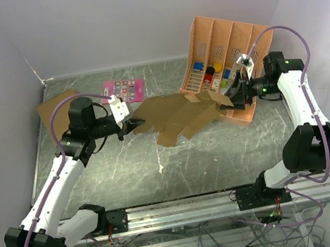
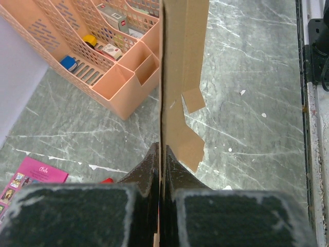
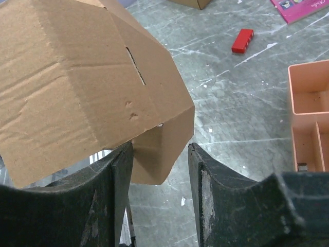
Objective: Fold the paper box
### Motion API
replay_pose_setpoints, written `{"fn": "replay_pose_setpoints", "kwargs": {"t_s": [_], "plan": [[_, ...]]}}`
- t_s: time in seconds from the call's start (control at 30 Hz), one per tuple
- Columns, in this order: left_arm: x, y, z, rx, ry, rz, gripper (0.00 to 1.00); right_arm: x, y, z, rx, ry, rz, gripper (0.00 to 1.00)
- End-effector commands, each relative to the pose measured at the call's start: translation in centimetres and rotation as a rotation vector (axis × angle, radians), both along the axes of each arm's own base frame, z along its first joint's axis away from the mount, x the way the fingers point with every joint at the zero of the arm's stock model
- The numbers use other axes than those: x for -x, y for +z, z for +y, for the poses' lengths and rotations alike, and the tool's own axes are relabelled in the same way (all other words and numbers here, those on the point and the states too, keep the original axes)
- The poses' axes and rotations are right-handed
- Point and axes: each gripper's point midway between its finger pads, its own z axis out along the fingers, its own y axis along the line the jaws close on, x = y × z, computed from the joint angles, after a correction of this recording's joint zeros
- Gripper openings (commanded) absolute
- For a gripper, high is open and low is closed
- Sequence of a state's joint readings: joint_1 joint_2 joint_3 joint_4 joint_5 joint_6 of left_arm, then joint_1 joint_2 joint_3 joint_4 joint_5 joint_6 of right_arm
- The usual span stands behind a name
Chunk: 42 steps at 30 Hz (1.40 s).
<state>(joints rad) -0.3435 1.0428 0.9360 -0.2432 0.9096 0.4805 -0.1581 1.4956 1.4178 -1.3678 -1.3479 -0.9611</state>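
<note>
From the overhead view, the paper box (image 1: 179, 116) is an unfolded brown sheet with creased panels, held above the middle of the grey marbled table (image 1: 129, 174) and stretched between the two arms. The left gripper (image 1: 130, 127) grips its left edge, and the right gripper (image 1: 232, 100) is at its right end. Just behind the right gripper, at the far right, stands a peach desk organiser (image 1: 227, 39) with small coloured toys in its slots, so that claw works close against it. A pink booklet (image 1: 124, 89) lies flat at the far side, and a larger brown cardboard piece (image 1: 57, 107) sits in the far left corner.

In the left wrist view, the left gripper (image 2: 161, 164) is clamped tight on the sheet's edge. The paper box (image 2: 182, 72) runs away from it edge-on, with a small tab hanging to the right. The organiser (image 2: 115, 85) lies left of the sheet, and a corner of the booklet (image 2: 31, 177) is near left.

In the right wrist view, the right gripper (image 3: 160, 152) has its jaws apart with a corner flap of the paper box (image 3: 77, 87) hanging between them. The flap lies against one finger (image 3: 115, 200), and no squeeze shows. Beyond lie a red block (image 3: 242, 40) on the table and the organiser's rim (image 3: 308, 69) at the right.
</note>
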Motion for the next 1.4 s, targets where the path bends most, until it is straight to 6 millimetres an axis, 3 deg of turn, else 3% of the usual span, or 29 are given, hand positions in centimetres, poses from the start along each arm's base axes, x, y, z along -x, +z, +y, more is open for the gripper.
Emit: {"fn": "replay_pose_setpoints", "kwargs": {"t_s": [0.0, 0.43, 0.7, 1.07, 1.1, 1.13, 1.2, 1.27, 1.37], "plan": [[0.2, 2.4, -0.3, 0.039, -0.05, -0.081, 0.07, 0.4, 0.2, 0.4, -0.033, 0.013, 0.006, 0.46], [0.7, 3.1, -0.8, 0.079, -0.09, -0.076, 0.07, 0.3, -0.8, 1.2, -0.053, 0.049, 0.015, 0.38], [0.4, 3.2, -1.0, 0.078, -0.092, -0.072, 0.07, 0.3, -0.4, 1.4, -0.072, 0.052, 0.003, 0.0], [0.1, 2.6, -1.1, 0.088, -0.07, 0.015, 0.07, 0.3, -0.2, 1.5, -0.077, 0.056, -0.002, 0.0], [0.0, 2.4, -1.0, 0.095, -0.052, 0.041, 0.07, 0.2, -0.3, 1.4, -0.077, 0.055, -0.002, 0.13], [-0.2, 2.3, -1.0, 0.108, -0.029, 0.074, 0.07, 0.1, -0.3, 1.4, -0.081, 0.054, -0.005, 0.35], [-0.8, 2.1, -0.8, 0.148, 0.034, 0.142, 0.07, 0.1, -0.1, 1.3, -0.09, 0.052, -0.026, 0.57], [-1.0, 2.1, -0.7, 0.189, 0.072, 0.2, 0.07, -0.1, -0.1, 0.9, -0.088, 0.04, -0.051, 0.67], [-0.5, 2.5, -0.8, 0.257, 0.084, 0.241, 0.07, -0.3, -0.2, 0.5, -0.091, 0.031, -0.093, 0.71]]}}
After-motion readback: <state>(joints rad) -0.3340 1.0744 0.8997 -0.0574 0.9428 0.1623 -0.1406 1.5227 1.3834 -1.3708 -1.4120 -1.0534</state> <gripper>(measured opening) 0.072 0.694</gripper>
